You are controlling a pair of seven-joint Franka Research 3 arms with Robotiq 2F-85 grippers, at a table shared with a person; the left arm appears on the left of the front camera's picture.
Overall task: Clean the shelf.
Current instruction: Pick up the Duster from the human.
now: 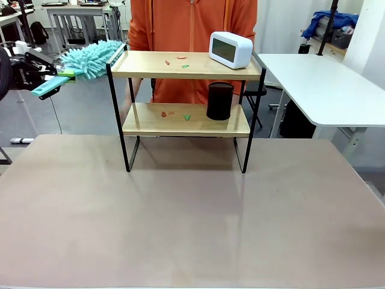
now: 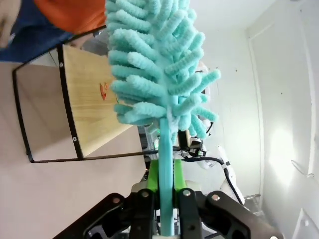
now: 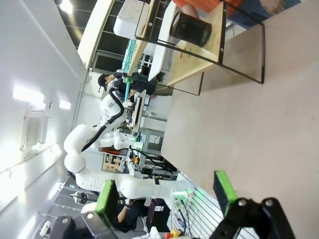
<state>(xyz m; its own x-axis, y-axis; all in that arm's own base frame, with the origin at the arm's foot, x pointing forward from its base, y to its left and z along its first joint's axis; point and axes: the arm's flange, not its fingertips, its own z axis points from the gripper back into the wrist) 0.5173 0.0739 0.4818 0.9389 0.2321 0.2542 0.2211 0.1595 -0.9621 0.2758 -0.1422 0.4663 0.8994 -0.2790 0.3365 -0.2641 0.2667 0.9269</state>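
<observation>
Shelf: it stands on the counter toward 12 o'clock, just in front of a person in an orange top.
Done so far: nothing that I can see. I think the cleaning has not begun.
Left to do: small red and green bits lie on the top board, and more lie on the bottom board. Both boards need a sweep.
In the way: a white clock and a black cup sit toward 3 o'clock on the boards.
Duster: its fluffy blue-green head is at 9 o'clock of the top board, right by the edge. I cannot tell if it touches.
Left arm: it is up at the height of the top board and points toward 3 o'clock.
Left jaws: squeezed tight on the duster's flat handle.
Right jaws: wide apart, holding nothing, well apart from the shelf.
</observation>
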